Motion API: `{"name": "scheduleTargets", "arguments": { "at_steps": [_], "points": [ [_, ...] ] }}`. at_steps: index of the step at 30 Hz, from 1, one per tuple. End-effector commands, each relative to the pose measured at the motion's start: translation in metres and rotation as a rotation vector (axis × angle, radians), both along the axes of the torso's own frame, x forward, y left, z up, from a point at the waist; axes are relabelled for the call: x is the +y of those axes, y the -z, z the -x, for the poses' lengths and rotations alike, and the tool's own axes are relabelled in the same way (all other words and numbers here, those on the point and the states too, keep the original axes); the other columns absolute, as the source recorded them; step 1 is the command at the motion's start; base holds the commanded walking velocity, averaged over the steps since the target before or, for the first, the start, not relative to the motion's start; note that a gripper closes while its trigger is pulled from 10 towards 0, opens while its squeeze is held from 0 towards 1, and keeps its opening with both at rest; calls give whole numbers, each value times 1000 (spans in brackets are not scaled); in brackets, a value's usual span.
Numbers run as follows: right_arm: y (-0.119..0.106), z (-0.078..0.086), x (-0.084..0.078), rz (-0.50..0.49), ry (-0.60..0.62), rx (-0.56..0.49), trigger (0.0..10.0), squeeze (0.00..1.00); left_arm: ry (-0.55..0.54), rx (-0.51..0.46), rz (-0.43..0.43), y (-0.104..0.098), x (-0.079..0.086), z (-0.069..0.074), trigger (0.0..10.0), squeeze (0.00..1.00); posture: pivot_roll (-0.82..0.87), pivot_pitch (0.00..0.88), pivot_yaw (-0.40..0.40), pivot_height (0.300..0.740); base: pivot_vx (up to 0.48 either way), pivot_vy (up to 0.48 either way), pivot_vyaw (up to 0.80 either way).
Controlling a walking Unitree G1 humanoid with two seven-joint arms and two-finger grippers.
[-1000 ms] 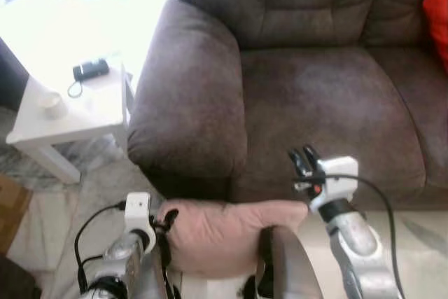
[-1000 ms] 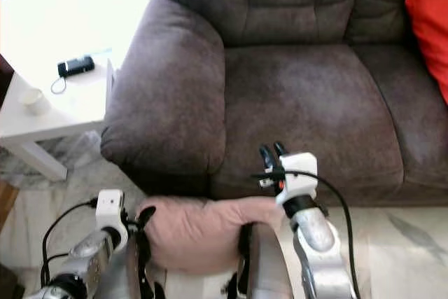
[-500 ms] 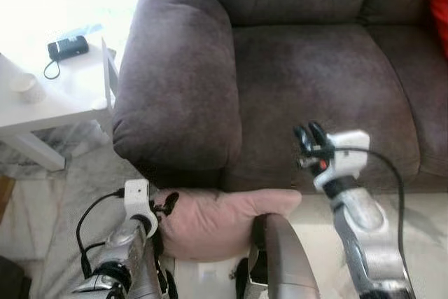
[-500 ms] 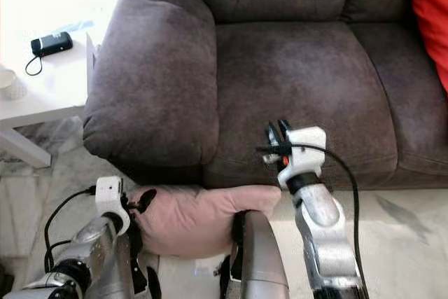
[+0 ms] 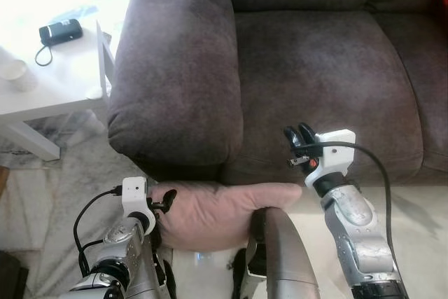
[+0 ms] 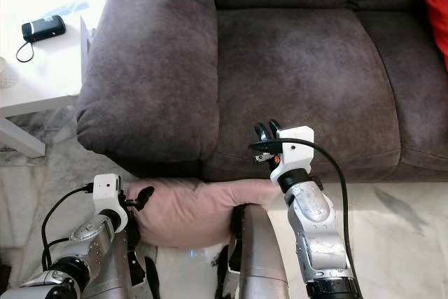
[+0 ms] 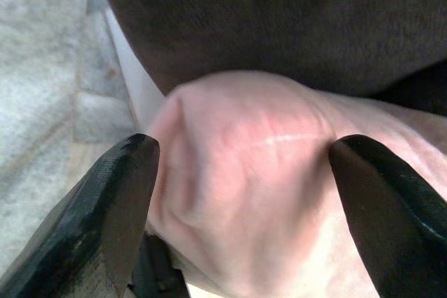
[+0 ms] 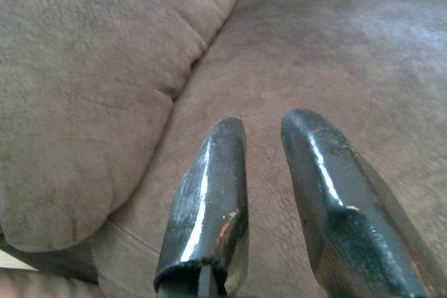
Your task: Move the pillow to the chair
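A: Where's the pillow (image 5: 224,208)?
B: Low in front of the chair (image 5: 315,68), below the seat's front edge, in front of your legs. The left end effector (image 7: 237,165) has its fingers spread around the pillow's left end, pads against the fabric on both sides, so count it as clamped on the pillow.

A: Right end effector (image 5: 299,135)?
B: Up over the front of the seat cushion, fingers nearly together with a narrow gap, holding nothing. The pillow's right end sits just below it.

A: So what do you do?
B: Judgement only: you're at the lift-and-place step. Raise the pillow above the seat lip before pushing forward, otherwise it'll jam against the chair front. One-sided grip means the free end will sag, so support it from the right side until it clears. Aim for mid-seat, away from the armrest (image 5: 175,68).

A: Anything else nearby?
B: White table (image 5: 49,96) to the left with a black device (image 5: 59,31) on it, well apart from the action.
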State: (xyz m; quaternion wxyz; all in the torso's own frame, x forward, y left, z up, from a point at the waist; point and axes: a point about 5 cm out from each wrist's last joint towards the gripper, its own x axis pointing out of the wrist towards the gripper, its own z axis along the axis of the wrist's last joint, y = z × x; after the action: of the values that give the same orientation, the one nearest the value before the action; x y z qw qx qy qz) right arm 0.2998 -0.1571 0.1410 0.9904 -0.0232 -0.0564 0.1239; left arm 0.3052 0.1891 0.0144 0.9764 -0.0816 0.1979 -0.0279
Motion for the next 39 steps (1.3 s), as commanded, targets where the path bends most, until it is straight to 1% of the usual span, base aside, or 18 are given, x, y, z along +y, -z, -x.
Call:
{"name": "scheduleTargets", "arguments": {
  "at_steps": [1, 5, 9, 14, 18, 19, 21, 25, 29, 39],
  "points": [
    [0, 4, -4, 0, 5, 7, 10000, 0, -5, 55, 0, 12, -1, 10, 10000, 0, -107, 355, -114, 557, 0, 0, 0],
    [-5, 7, -2, 3, -9, -2, 10000, 0, -7, 60, -4, 12, -3, 9, 10000, 0, -127, 369, -127, 557, 0, 0, 0],
    [-10, 12, -5, 7, -16, -5, 10000, 0, -22, 56, -30, 11, -3, 7, 10000, 0, -146, 391, -146, 557, 0, 0, 0],
    [-10, 15, -6, 11, -22, 3, 10000, 0, -36, 42, -46, 8, -3, 4, 10000, 0, -150, 398, -152, 557, 0, 0, 0],
    [-11, 17, -6, 11, -23, 11, 10000, 0, -45, 52, -70, 7, -3, 3, 10000, 0, -159, 402, -159, 557, 0, 0, 0],
    [-11, 17, -6, 11, -23, 11, 10000, 0, -45, 53, -71, 8, -4, 3, 7725, 0, -165, 401, -162, 557, 0, 0, 0],
    [-11, 18, -6, 14, -25, 14, 10000, 0, -44, 57, -76, 8, -5, 4, 0, 0, -172, 398, -165, 557, 0, 0, 0],
    [-12, 21, -9, 25, -30, 26, 10000, 0, -35, 59, -70, 9, -11, 4, 0, 0, -175, 390, -171, 557, 0, 0, 0],
    [-11, 22, -9, 28, -37, 30, 10000, 0, -29, 63, -73, 10, -13, 4, 0, 0, -176, 387, -173, 557, 0, 0, 0],
    [-13, 19, -6, 29, -44, 34, 10000, 0, -21, 73, -64, 10, -12, 4, 0, 0, -177, 373, -175, 557, 0, 0, 0]
  ]
}}
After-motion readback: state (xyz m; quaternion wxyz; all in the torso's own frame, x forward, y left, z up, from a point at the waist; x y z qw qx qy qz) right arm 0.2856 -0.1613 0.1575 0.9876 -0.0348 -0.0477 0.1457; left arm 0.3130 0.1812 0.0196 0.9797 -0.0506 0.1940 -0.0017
